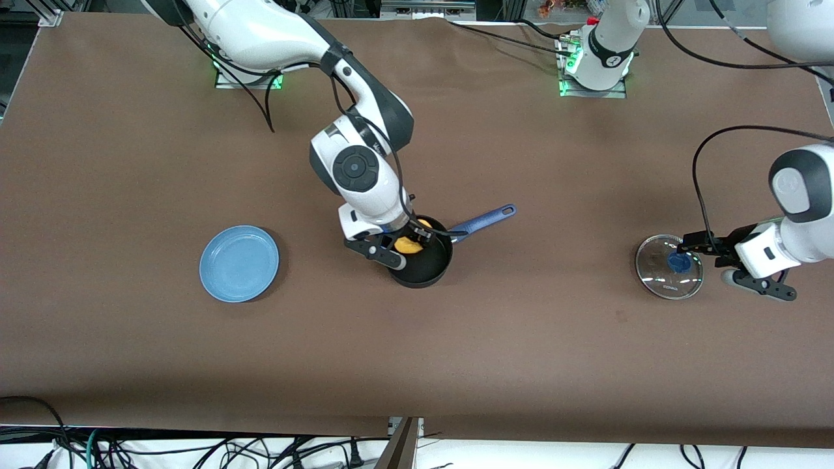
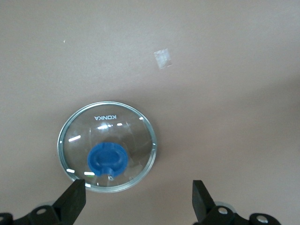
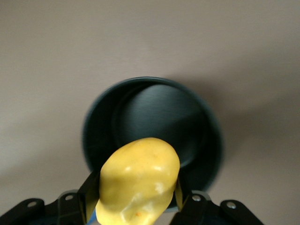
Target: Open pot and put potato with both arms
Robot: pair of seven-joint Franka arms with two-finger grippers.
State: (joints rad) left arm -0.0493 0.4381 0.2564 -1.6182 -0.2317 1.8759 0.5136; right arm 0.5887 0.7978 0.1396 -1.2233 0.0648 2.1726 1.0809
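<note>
Clamping smooth, firm, likely slippery potato across its middle in right gripper over open pot; left gripper spread empty above lid.

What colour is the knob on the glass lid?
Blue; the knob on the lid shows best in the left wrist view.

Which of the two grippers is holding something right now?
The right gripper, over the open pot, grips the potato; the left gripper is open beside the lid.
</note>
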